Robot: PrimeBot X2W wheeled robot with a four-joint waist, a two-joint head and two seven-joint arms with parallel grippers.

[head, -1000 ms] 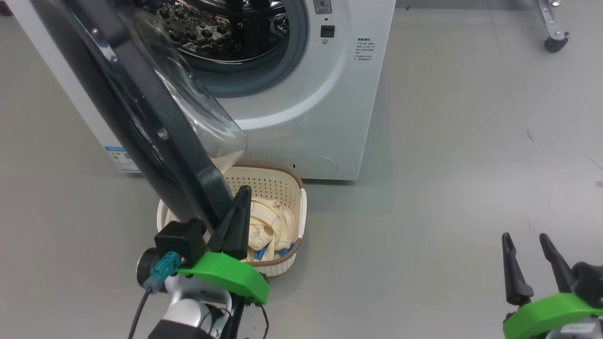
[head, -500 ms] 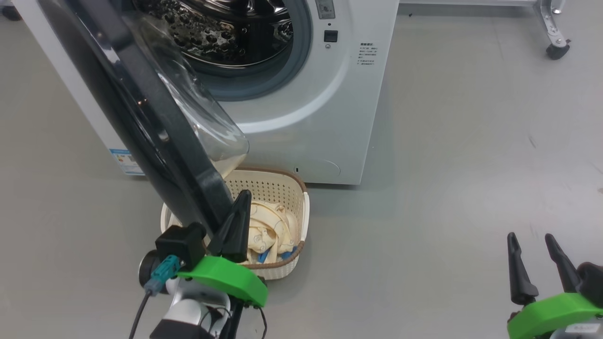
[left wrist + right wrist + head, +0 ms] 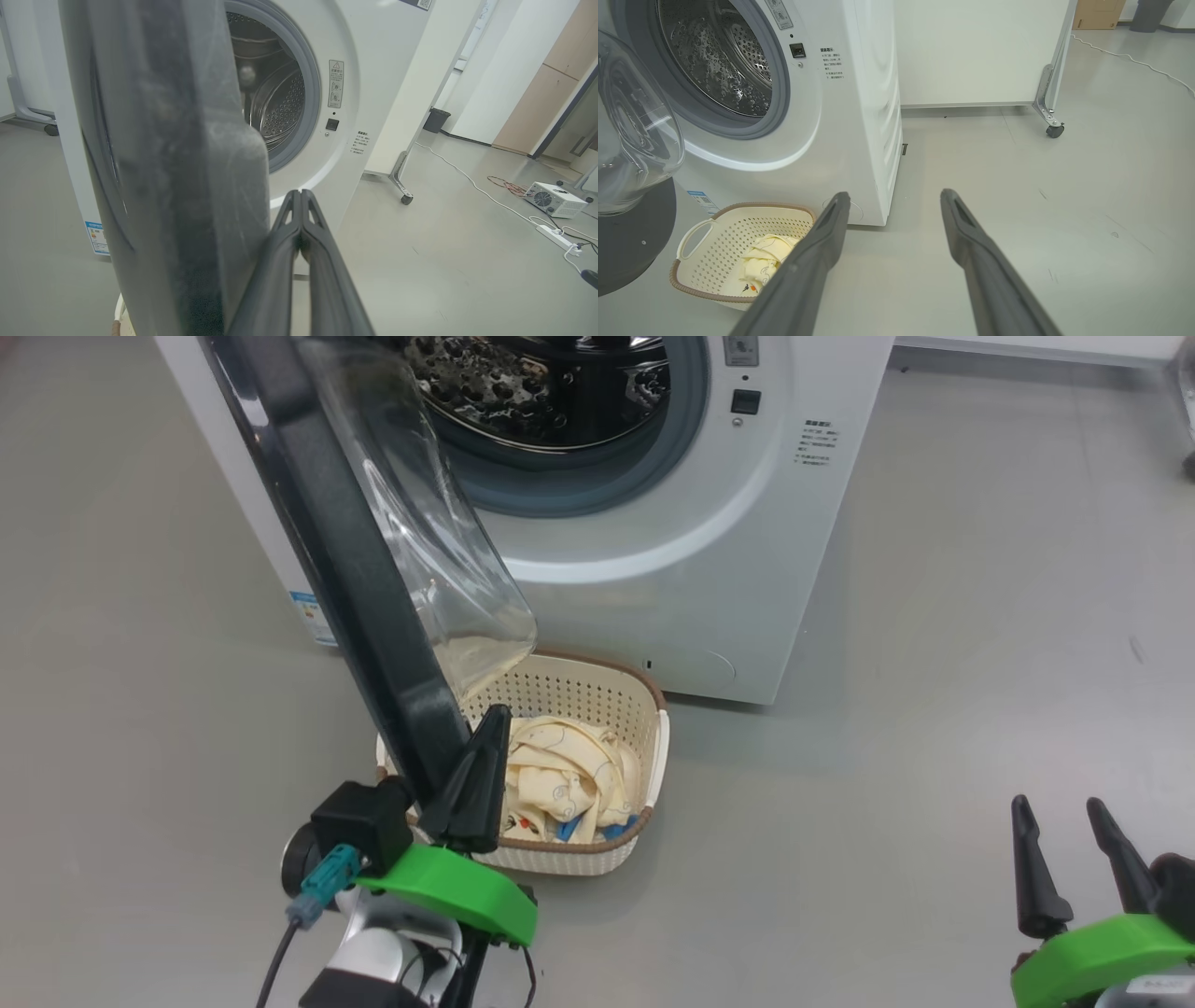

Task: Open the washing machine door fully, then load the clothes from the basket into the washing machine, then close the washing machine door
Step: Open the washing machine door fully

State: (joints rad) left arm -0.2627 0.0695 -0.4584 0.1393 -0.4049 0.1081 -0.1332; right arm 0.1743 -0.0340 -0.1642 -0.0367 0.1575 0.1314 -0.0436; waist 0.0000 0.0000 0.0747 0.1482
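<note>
Left gripper points nearly level, fingers pressed together, holding nothing, tips against the lower rim of the swung-out washing machine door. Right gripper well right of the door, fingers spread wide, empty. Basket of clothes beneath the door.

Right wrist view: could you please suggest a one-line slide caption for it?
Open right gripper facing the washing machine, door open, clothes lying in the basket on the floor before it.

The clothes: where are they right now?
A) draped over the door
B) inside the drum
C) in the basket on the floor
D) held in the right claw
C: the clothes lie in the basket on the floor, in front of the washing machine.
</note>
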